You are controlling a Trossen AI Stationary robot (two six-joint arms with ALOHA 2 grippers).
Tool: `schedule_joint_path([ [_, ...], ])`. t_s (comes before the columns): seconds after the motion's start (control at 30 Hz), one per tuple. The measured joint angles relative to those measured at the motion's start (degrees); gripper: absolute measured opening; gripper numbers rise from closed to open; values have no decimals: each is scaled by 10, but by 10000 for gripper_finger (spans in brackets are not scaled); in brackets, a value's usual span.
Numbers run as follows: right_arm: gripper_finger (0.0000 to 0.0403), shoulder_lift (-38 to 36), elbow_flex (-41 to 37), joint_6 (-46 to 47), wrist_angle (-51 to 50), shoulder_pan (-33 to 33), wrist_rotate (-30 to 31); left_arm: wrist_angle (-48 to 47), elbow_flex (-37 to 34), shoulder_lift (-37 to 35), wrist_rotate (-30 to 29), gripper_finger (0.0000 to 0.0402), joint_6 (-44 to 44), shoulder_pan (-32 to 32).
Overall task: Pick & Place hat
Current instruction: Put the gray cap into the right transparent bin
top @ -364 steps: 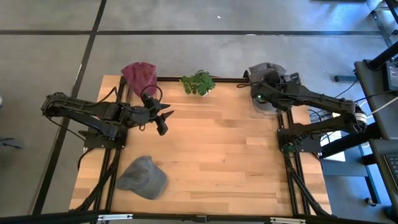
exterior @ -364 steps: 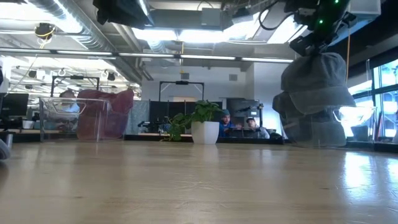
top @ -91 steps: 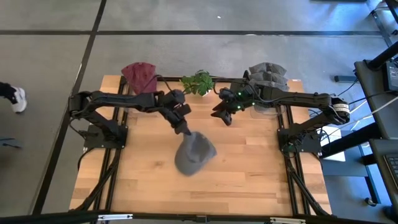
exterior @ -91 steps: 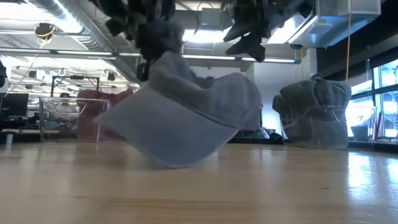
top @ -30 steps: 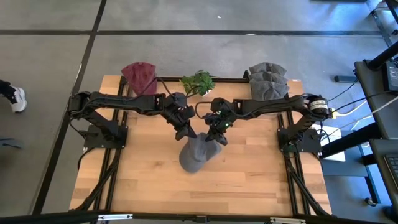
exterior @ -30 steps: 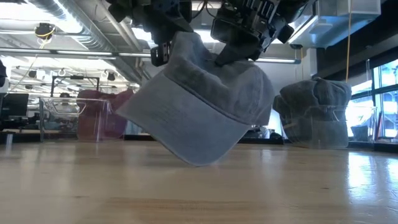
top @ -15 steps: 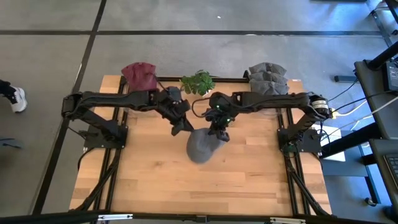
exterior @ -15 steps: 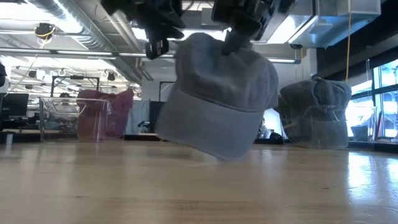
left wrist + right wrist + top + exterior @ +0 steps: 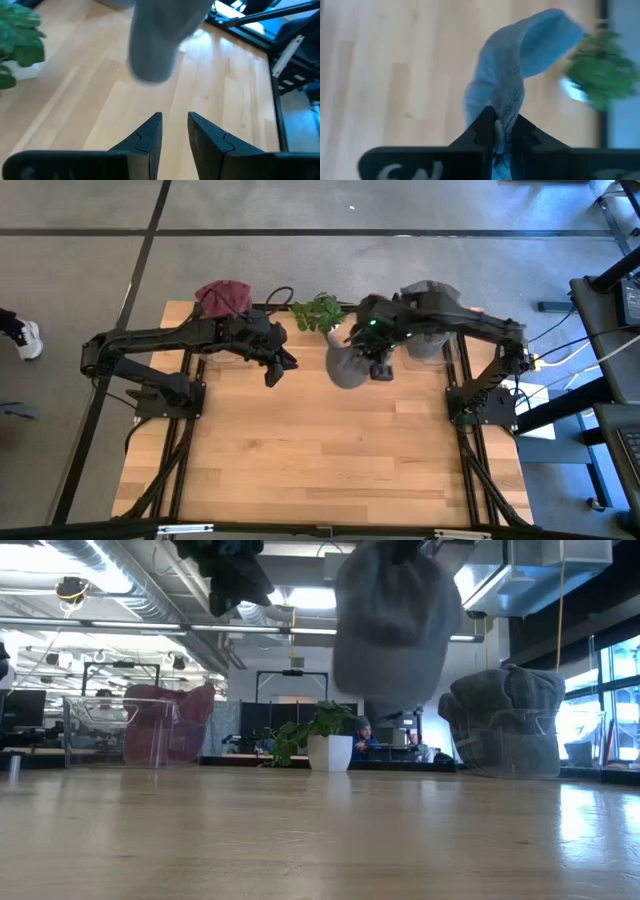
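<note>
A grey cap (image 9: 345, 365) hangs in the air over the table's far middle, by the potted plant (image 9: 320, 313). It shows in the low view as the cap (image 9: 395, 625), high above the table top. My right gripper (image 9: 380, 368) is shut on it. My left gripper (image 9: 272, 372) is open and empty, to the cap's left and apart from it. Its wrist view shows the cap (image 9: 157, 45) ahead of the gripper (image 9: 175, 122). A stack of grey caps (image 9: 430, 298) stands at the far right corner. Red caps (image 9: 225, 295) stand at the far left corner. My right gripper (image 9: 501, 120) pinches a bunched fold of the cap's crown cloth (image 9: 503, 102) between its two fingers, from above, pointing down. The cap (image 9: 520, 65) hangs below the fingers, lifted clear of the table, brim end lowest.
The potted plant (image 9: 325, 745) stands at the far edge between the two cap stacks. The grey stack (image 9: 505, 720) sits in a clear holder, as do the red caps (image 9: 170, 725). The near half of the wooden table (image 9: 320, 470) is bare.
My right gripper has risen and moved toward the far right, carrying the cap. The cap has gone from low over the table's middle to hanging high beside the plant. My left gripper has come off the cap and drawn back toward the left.
</note>
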Motion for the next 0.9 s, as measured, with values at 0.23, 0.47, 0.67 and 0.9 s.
schedule_joint_path([
  [0.23, 31, -6, 112, 0, -129, -42, 28, -27, 0, -1, -24, 90, 0, -9],
  [0.47, 32, -78, 117, -12, -130, -90, 107, -25, 0, -1, -23, 91, -8, -9],
  [0.67, 29, -128, 117, -74, -131, -124, 159, -23, 0, -1, -26, 88, -4, -9],
  [0.9, 33, -160, 106, -96, -129, -146, 169, -23, 0, -1, -39, 86, 6, -9],
])
